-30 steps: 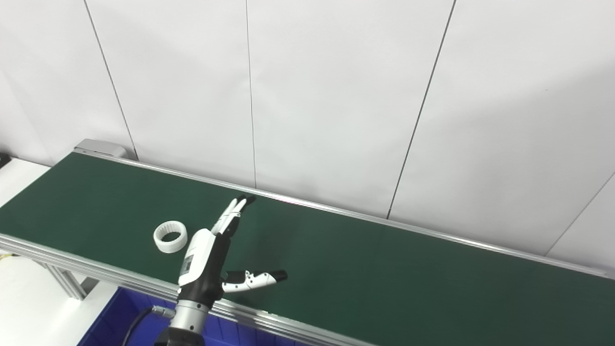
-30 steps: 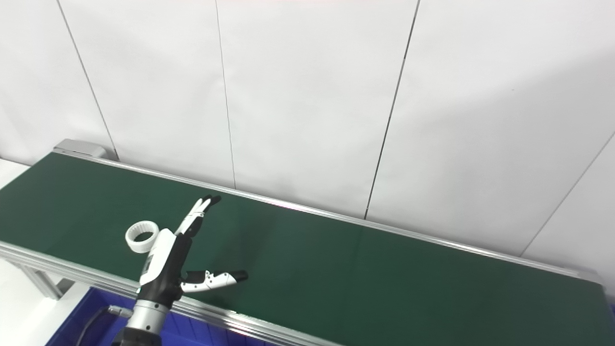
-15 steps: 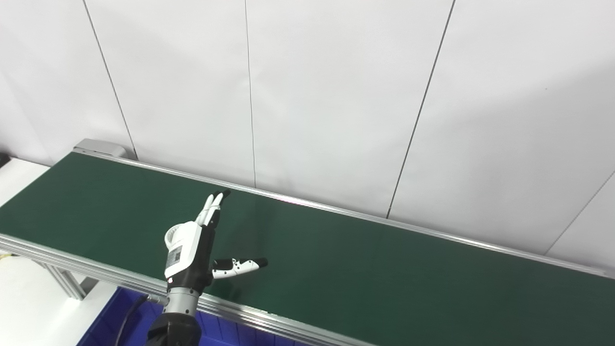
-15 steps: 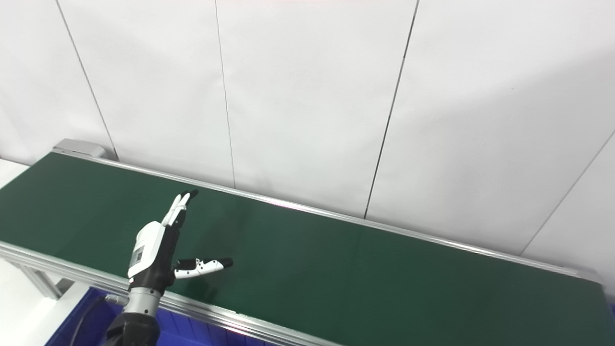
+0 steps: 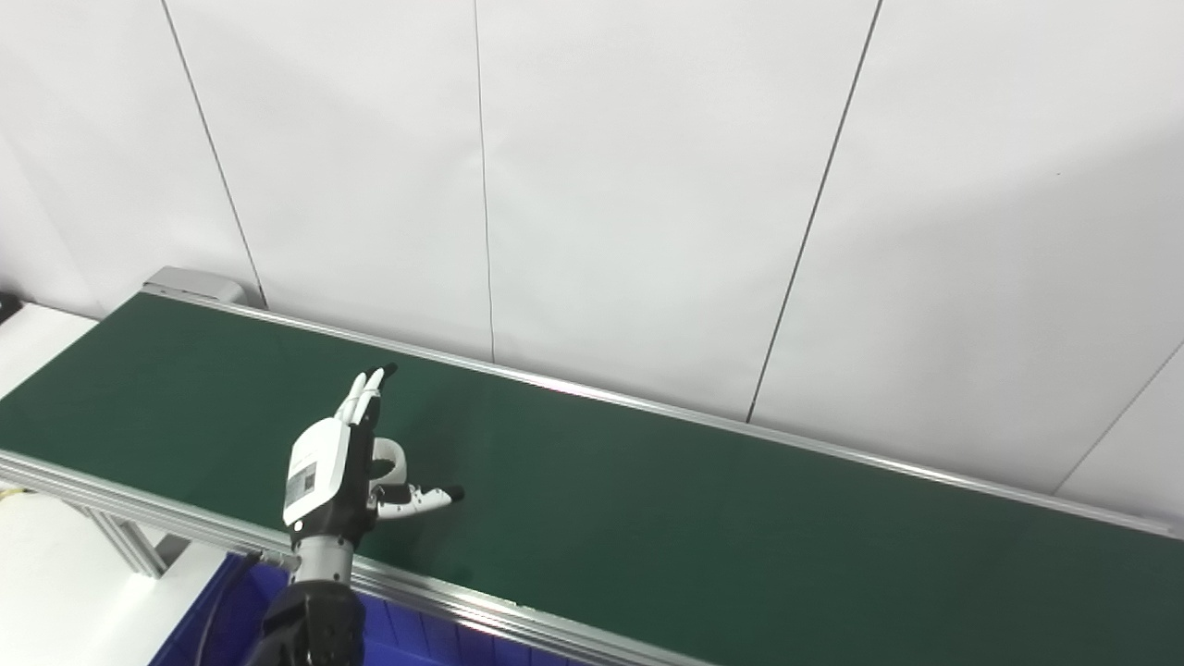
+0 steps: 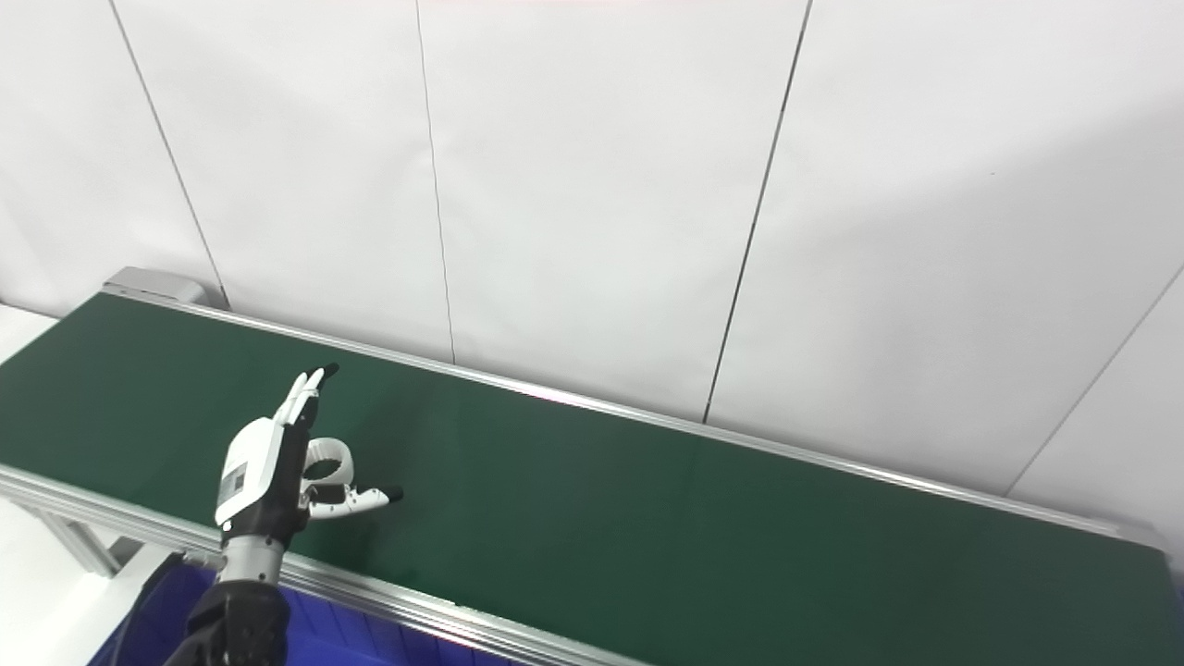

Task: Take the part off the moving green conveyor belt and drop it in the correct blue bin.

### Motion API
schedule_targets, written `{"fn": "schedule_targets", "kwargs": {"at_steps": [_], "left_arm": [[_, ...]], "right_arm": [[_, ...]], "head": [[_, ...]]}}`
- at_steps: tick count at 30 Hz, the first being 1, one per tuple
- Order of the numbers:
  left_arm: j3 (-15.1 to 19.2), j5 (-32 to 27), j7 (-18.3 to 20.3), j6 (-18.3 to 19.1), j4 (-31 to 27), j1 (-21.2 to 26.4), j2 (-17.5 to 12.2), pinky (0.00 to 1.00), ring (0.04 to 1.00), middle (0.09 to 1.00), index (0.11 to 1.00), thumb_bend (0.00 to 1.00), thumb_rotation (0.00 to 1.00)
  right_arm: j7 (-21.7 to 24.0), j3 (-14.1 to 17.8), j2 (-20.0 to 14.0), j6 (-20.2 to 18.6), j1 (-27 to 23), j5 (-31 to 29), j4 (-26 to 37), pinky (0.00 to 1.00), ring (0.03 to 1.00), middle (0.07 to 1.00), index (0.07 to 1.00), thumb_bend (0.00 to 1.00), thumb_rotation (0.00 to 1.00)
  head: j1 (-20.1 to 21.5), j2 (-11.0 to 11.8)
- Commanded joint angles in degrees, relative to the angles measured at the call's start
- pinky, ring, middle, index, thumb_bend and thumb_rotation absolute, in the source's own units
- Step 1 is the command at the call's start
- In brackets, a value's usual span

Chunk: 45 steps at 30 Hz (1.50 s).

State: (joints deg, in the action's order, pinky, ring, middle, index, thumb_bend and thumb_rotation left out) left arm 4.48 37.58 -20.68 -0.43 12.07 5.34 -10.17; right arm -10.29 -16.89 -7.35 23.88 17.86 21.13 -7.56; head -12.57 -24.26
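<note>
A: Where's the ring (image 6: 331, 458)?

B: On the belt (image 5: 647, 518) about midway between its rails, lying flat, hole up, partly hidden by the left hand (image 5: 335, 460).

A: And relative to the fingers (image 5: 368, 393)?

B: Between them and the thumb, just right of the palm. The fingers stretch away across the belt, the thumb points right along it; they're spread wide, holding nothing. No contact that I can confirm.

A: The other hand?

B: Out of sight. The bin (image 5: 407, 638) sits below the front rail.

1. 1 white ring part (image 5: 392, 459) lay on the belt.
2. 1 green conveyor belt (image 5: 703, 518) ran across.
3. 1 blue bin (image 5: 407, 638) showed below.
4. 1 hand (image 5: 324, 472) was in view.
</note>
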Motion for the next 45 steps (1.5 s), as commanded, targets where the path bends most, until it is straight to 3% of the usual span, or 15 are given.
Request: {"fn": "schedule_targets", "kwargs": {"at_steps": [1,10,21,28,30,31,32,33,39,45], "left_arm": [[-0.16,0.66,-1.78,0.74,-0.32,2.52,-1.66,0.82,0.922,0.976,0.935,0.84,0.10],[-1.86,1.25,-2.90,4.05,3.67,4.04,-2.87,0.80,0.896,0.962,0.922,0.84,0.03],[-4.78,0.92,-3.70,5.20,9.48,6.06,-3.65,0.82,0.894,0.942,0.910,0.81,0.00],[-7.04,-0.13,-3.57,4.67,13.07,7.36,-4.19,0.72,0.792,0.852,0.844,0.72,0.00],[-6.91,-1.32,-3.58,4.29,13.40,7.53,-3.75,0.61,0.683,0.795,0.802,0.66,0.00],[-6.94,-1.64,-3.71,4.11,13.57,7.61,-3.57,0.52,0.524,0.675,0.758,0.55,0.00],[-7.07,-1.79,-3.75,4.10,13.65,7.67,-3.47,0.50,0.504,0.648,0.750,0.54,0.00],[-7.28,-1.99,-3.37,4.32,13.44,7.65,-3.44,0.42,0.457,0.570,0.713,0.52,0.00],[-8.63,-3.22,-0.27,4.98,11.15,6.97,-3.61,0.34,0.384,0.492,0.543,0.50,0.00],[-9.52,-3.20,2.25,6.93,9.37,6.51,-3.82,0.34,0.410,0.499,0.500,0.50,0.00]], "right_arm": [[-0.37,0.17,0.16,2.92,-0.02,-0.23,2.09,0.74,0.808,0.833,0.858,0.95,0.33],[0.21,0.30,0.10,2.95,0.05,-1.04,2.53,0.73,0.807,0.834,0.853,0.95,0.31],[0.48,0.85,0.68,2.72,0.87,-0.54,3.59,0.74,0.808,0.835,0.861,0.94,0.33],[0.64,0.79,0.79,2.86,1.04,-1.06,3.89,0.74,0.809,0.837,0.861,0.94,0.30],[0.42,0.80,0.83,2.91,1.03,-1.19,3.73,0.74,0.808,0.835,0.857,0.95,0.30],[0.38,0.73,0.78,2.94,1.01,-1.43,3.64,0.74,0.811,0.837,0.858,0.95,0.29],[0.44,0.61,0.72,2.98,0.99,-1.85,3.58,0.74,0.811,0.837,0.859,0.95,0.29],[0.59,0.62,0.78,2.98,1.02,-2.26,3.62,0.75,0.816,0.840,0.862,0.95,0.29],[0.72,0.74,0.85,2.90,1.13,-2.54,3.83,0.75,0.821,0.844,0.868,0.95,0.29],[0.28,0.91,0.94,2.94,1.03,-2.09,3.95,0.74,0.810,0.833,0.858,0.96,0.29]], "head": [[0.14,-0.33],[0.19,-0.67],[0.33,-0.98],[0.38,-1.27],[0.36,-1.35],[0.36,-1.35],[0.35,-1.41],[0.35,-1.41],[0.19,-1.61],[0.26,-1.75]]}}
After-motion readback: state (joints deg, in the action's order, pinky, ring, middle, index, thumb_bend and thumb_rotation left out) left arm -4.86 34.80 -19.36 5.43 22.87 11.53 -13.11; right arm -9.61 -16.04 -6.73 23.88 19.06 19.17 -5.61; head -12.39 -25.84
